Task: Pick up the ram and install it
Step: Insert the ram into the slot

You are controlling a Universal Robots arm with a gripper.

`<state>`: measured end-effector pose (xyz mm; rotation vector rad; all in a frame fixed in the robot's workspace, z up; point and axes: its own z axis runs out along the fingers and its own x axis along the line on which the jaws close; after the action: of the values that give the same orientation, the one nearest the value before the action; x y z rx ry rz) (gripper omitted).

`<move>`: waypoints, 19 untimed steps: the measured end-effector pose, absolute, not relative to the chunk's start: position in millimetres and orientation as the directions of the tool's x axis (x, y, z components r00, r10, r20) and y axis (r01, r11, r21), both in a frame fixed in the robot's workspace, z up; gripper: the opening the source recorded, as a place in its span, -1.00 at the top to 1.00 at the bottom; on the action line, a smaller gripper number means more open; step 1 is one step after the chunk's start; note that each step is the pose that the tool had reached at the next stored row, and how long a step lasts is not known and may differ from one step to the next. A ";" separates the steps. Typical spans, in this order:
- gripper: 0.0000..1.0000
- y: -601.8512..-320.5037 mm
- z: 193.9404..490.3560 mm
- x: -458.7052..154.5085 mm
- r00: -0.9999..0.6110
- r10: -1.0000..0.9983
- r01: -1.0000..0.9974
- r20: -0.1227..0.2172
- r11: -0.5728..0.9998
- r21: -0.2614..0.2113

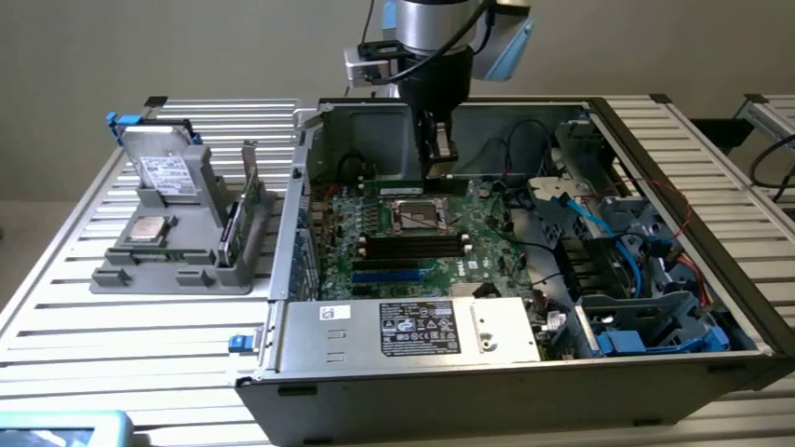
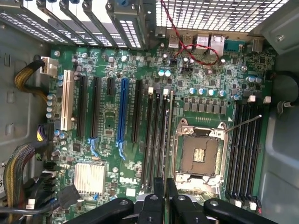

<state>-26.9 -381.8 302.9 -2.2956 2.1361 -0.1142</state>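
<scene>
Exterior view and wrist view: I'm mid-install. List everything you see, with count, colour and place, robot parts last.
open grey metal computer case: one, grey, on the slatted silver table
green motherboard: one, green, inside the case
silver processor socket: one, silver, mid-motherboard
black memory slots: two banks, black, either side of the socket
silver finned heatsink: one, silver, on the motherboard
silver power supply box: one, silver, at the case's near wall
grey plastic parts holder: one, grey, the exterior view's left
silver hard drive: one, silver, upright in the holder
square silver processor chip: one, silver, on the holder
large green expansion card: one, green, upright in the holder
thin green ram stick: one, green, over the motherboard
black gripper: one, black, shut on the ram stick
</scene>
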 end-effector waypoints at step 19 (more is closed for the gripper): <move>0.72 -382.2 286.3 -26.7 0.070 -0.996 -0.996 0.053 -0.073 -0.052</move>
<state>-26.7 -382.2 286.3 -2.2960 2.1378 -0.1163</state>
